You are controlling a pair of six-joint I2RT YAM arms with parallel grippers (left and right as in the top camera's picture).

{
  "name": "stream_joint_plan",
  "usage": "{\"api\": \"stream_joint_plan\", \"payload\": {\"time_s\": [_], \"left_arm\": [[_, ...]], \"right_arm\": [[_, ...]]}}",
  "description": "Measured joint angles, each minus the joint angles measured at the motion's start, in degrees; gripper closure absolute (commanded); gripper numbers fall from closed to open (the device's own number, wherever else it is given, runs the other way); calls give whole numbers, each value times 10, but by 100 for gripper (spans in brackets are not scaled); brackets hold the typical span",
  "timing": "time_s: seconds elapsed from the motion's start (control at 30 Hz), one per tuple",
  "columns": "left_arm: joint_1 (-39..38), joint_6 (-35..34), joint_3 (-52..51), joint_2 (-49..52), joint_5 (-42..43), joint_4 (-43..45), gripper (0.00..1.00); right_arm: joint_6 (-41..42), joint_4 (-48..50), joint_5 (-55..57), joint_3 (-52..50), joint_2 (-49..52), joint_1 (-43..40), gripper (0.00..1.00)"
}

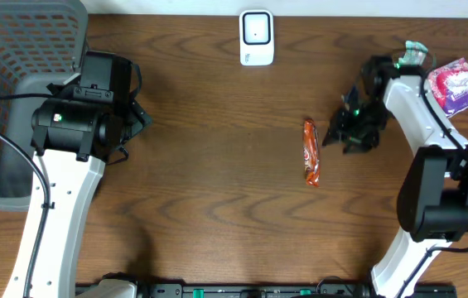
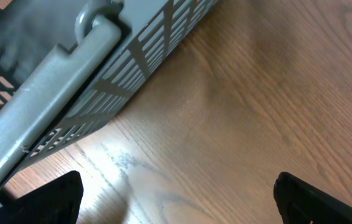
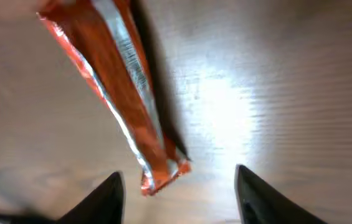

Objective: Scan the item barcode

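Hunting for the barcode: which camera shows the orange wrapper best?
Right wrist: the orange wrapper fills much of the frame, silver seam and crimped end showing, though blurred and cut off at the top. Overhead shows it whole but small, lying on the table. Left wrist misses it, showing the basket.

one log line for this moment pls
right gripper: open, beside orange foil snack bar, not gripping | bar: flat on wooden table | left gripper: open, by grey plastic mesh basket | white scanner: untouched
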Motion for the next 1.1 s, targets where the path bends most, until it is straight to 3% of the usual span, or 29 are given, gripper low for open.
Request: {"api": "stream_joint_plan", "payload": {"time_s": [0.3, 0.6, 0.77, 1.1], "left_arm": [[0, 0, 0, 0, 0, 0, 2], [0, 0, 0, 0, 0, 0, 2], [0, 0, 0, 0, 0, 0, 2], [0, 0, 0, 0, 0, 0, 2]], "right_arm": [[4, 5, 91, 44, 0, 100, 37], [101, 28, 325, 39, 0, 237, 38], [132, 101, 428, -18, 0, 295, 39], [165, 194, 467, -120, 0, 322, 45]]}}
